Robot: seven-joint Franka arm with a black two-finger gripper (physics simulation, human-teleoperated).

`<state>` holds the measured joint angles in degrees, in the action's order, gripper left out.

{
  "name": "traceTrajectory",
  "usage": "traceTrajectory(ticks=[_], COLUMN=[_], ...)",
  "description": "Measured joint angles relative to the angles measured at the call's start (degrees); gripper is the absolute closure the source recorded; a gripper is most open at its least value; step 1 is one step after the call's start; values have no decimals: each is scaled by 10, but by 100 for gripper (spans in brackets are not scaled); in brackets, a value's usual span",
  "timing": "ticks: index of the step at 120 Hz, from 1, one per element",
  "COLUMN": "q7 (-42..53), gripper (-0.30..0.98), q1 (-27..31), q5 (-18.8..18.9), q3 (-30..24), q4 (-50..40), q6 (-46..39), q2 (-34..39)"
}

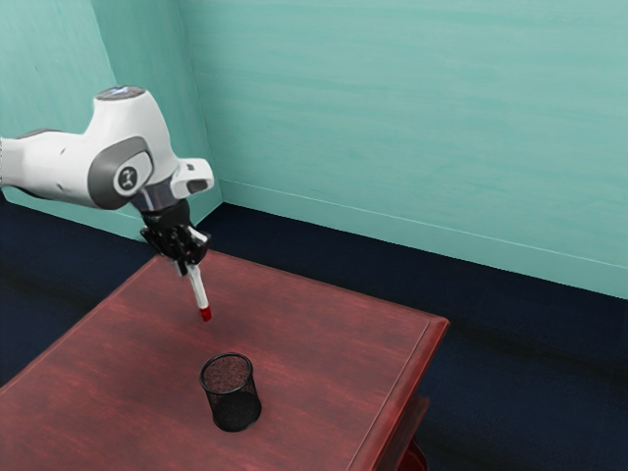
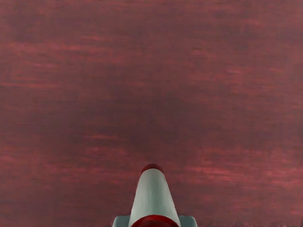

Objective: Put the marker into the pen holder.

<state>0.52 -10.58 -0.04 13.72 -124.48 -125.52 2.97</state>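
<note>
My gripper (image 1: 187, 266) is shut on the marker (image 1: 200, 289), a white one with a red end that points down and leans slightly toward the exterior view's right. Lower in that view, the black mesh pen holder (image 1: 235, 407) stands upright on the table, apart from the marker, its round mouth facing up. In the wrist view the marker (image 2: 154, 196) extends from between the grey fingertips of my gripper (image 2: 155, 222), one on each side of it. The marker's red end is above the tabletop.
The reddish wooden table (image 1: 324, 329) has a raised edge and a corner toward the exterior view's right. Beyond it are a dark floor (image 1: 520, 383) and a teal wall (image 1: 412, 128).
</note>
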Motion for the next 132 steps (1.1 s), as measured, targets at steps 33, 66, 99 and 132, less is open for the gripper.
traceTrajectory(ticks=[33, 66, 99, 132], q7=[0, -1, -1, 1], gripper=[69, 69, 68, 68], q1=[-14, -18, -23, -29], q5=[-1, -1, -1, 1], q3=[-23, -38, -57, -73], q4=[2, 0, -4, -8], q6=[8, 33, 61, 90], q2=[17, 50, 79, 90])
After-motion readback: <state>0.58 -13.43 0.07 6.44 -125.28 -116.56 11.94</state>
